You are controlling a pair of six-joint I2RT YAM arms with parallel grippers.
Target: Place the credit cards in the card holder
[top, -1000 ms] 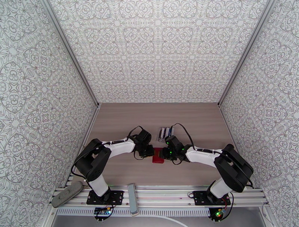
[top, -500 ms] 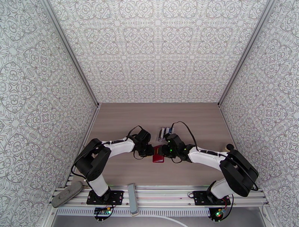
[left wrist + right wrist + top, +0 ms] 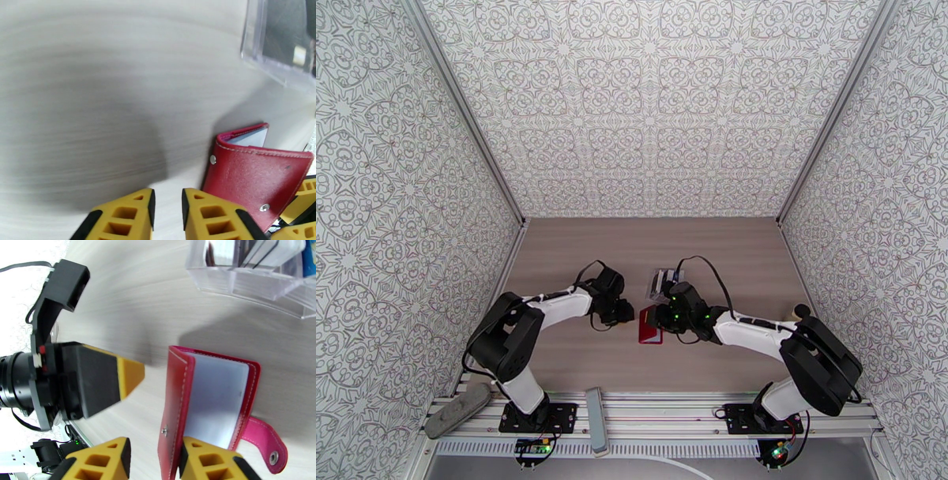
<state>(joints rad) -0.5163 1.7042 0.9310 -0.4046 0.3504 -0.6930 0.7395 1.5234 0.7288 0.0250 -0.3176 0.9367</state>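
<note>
While the right gripper (image 3: 156,445) straddles the lifted cover of the card holder (image 3: 213,398), jaws apart, and the left gripper (image 3: 168,197) sits barely spread and empty, swinging the cover fully open looks next

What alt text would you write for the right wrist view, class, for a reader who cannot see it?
A red wallet sits half open on a pale wooden table, its front cover between the yellow fingers of the right gripper. The left gripper points at it from the side, and a clear plastic stand holding cards sits behind.
</note>
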